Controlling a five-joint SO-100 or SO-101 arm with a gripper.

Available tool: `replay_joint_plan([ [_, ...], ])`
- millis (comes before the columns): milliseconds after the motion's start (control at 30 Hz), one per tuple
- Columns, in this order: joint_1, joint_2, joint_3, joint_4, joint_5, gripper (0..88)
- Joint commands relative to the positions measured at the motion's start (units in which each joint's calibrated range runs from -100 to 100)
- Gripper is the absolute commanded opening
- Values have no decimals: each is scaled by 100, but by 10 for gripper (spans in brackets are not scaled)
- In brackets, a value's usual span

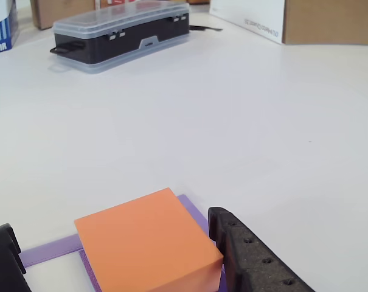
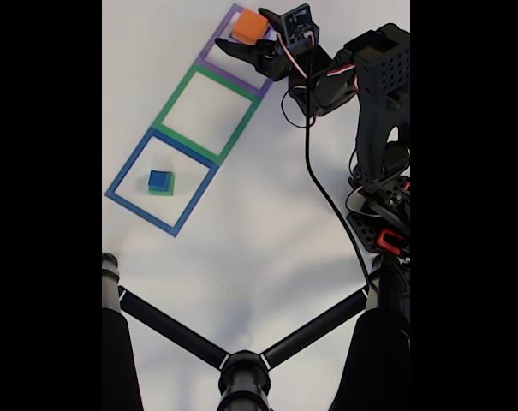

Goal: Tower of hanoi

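orange block (image 1: 148, 243) cropped below, gripper (image 1: 120, 255) fingertips visible

surface: white table (image 1: 244, 121) | far edge: clear-lidded case (image 1: 120, 33), cardboard boxes (image 1: 329, 18) | light: bright, even

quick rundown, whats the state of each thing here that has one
orange square foam block: upright, sitting in the purple square frame, between the fingers
gripper: open, fingers either side of the orange block, contact unclear
small blue foam cube: stacked on the green foam block, inside the blue square frame
green square frame: nothing inside
clear-lidded black plastic case: closed
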Motion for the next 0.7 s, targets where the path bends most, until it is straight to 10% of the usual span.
replay_joint_plan([
  [0, -130, -72, -138, 22, 0, 368],
  [667, -153, -16, -38, 46, 0, 242],
])
